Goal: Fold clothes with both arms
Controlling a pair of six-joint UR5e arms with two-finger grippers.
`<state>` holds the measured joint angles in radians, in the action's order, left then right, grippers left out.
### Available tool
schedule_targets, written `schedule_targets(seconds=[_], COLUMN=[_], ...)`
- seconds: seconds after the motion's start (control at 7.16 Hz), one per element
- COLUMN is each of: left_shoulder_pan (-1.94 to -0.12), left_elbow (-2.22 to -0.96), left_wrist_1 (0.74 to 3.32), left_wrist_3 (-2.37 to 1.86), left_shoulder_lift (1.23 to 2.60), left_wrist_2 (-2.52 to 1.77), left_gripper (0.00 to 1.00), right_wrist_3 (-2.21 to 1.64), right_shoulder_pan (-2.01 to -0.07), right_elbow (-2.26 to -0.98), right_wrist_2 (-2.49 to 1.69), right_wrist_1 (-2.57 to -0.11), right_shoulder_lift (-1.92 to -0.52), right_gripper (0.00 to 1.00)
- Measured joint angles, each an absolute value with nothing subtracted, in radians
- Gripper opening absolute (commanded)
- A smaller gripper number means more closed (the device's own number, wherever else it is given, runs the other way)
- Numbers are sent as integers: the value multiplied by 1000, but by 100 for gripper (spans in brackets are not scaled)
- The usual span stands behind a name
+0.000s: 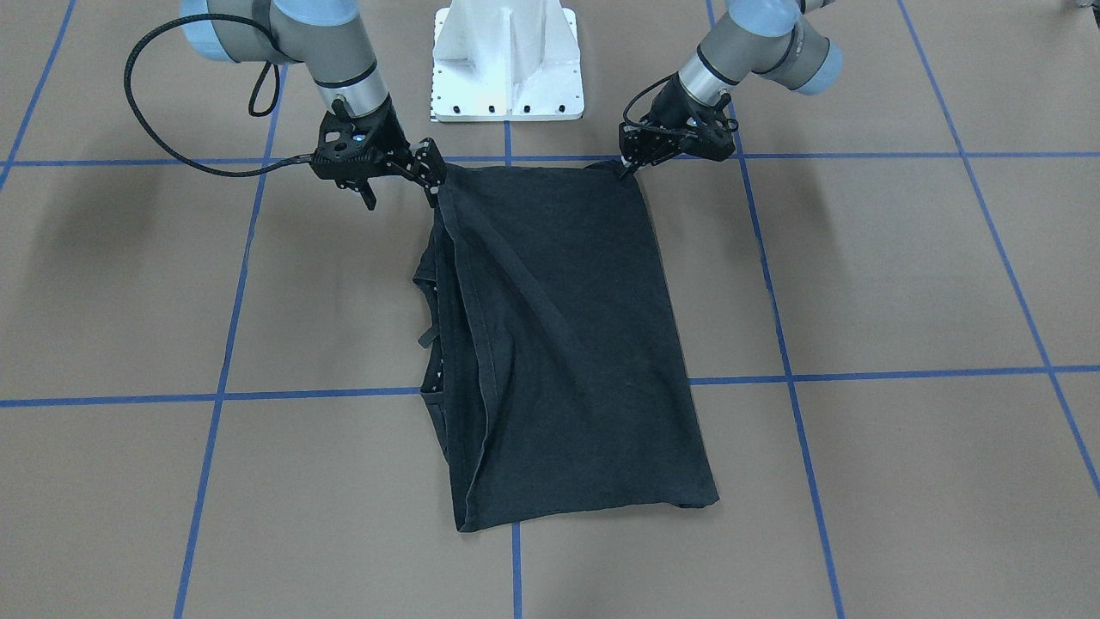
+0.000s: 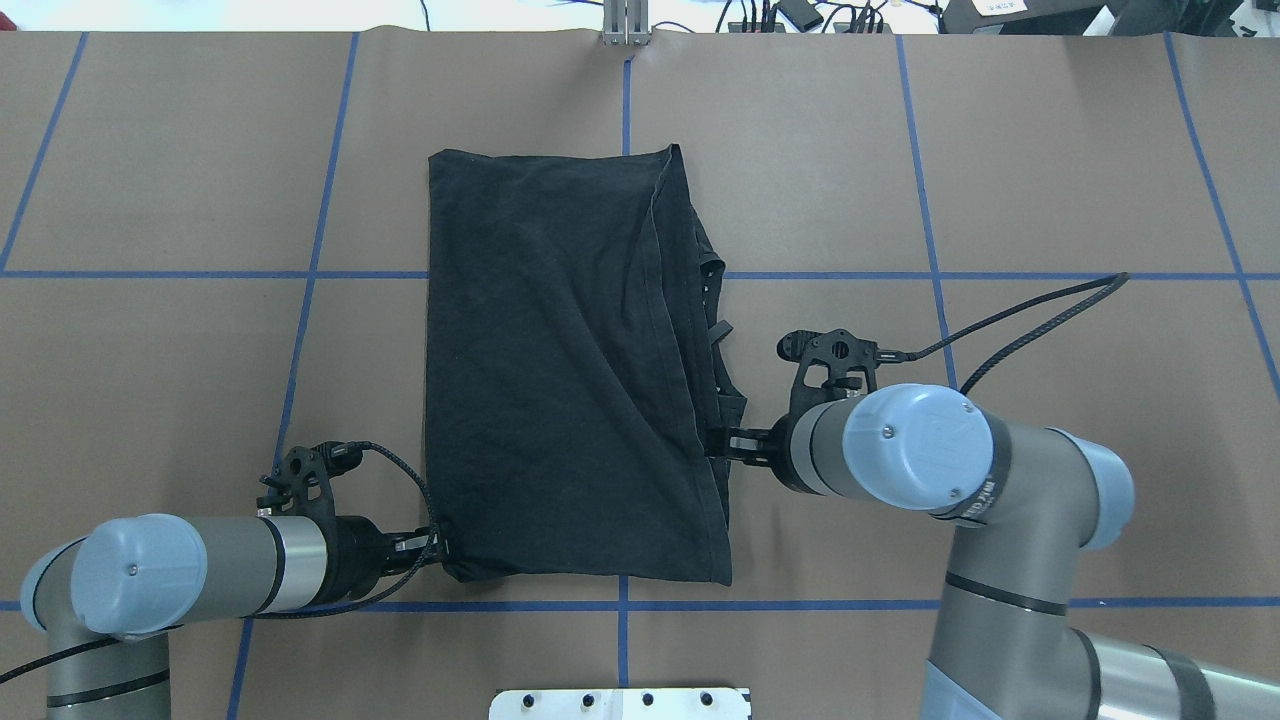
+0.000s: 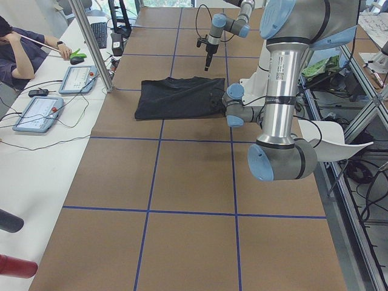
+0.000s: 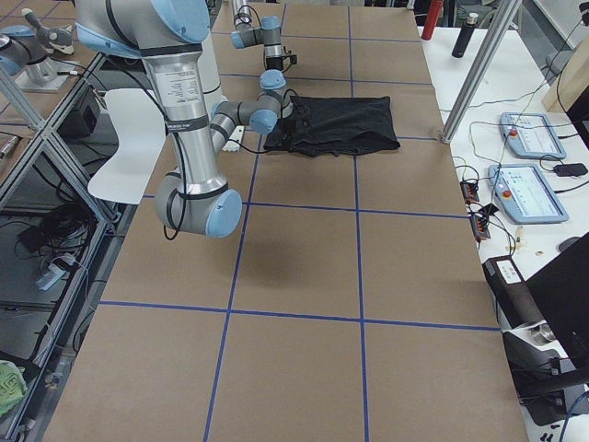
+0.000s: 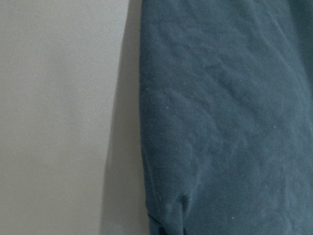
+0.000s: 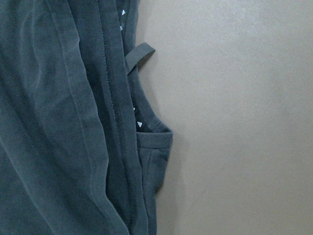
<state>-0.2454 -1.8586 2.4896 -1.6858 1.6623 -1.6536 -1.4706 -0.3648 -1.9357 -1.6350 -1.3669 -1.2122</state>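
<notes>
The black T-shirt point(image 1: 567, 344) lies folded lengthwise on the brown table, plain reverse up. It also shows in the overhead view point(image 2: 560, 370). Layered hems and a few white print specks show along one long edge point(image 6: 122, 98). My left gripper point(image 1: 626, 168) is shut on the shirt's near corner, low over the table point(image 2: 438, 545). My right gripper point(image 1: 434, 182) is open above the layered edge near the other near corner point(image 2: 715, 441). The left wrist view shows only cloth point(image 5: 225, 122) and bare table. No fingers show in either wrist view.
The white pedestal base point(image 1: 507, 60) stands just behind the shirt's near edge. Blue tape lines point(image 2: 310, 274) grid the table. A side bench with tablets point(image 3: 39, 112) and an aluminium post point(image 3: 91, 42) stands beyond the shirt's far end, with a seated person point(image 3: 12, 48).
</notes>
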Motion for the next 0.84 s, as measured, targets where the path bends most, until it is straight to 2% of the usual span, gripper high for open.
schedule_targets(seconds=[0.56, 0.84], left_shoulder_pan=[-245, -245], left_elbow=[-1859, -1859], left_wrist_1=[2490, 2490], left_wrist_3=[-1686, -1686], left_shoulder_lift=[1663, 1663], left_wrist_2=[-1654, -1655], left_gripper=[0, 0], right_wrist_3=[-1530, -1530], right_shoulder_pan=[-309, -283], right_elbow=[-1849, -1826], right_wrist_2=[-1555, -1519], right_wrist_1=[-1367, -1367], right_shoulder_lift=[-1141, -1140], right_gripper=[95, 80])
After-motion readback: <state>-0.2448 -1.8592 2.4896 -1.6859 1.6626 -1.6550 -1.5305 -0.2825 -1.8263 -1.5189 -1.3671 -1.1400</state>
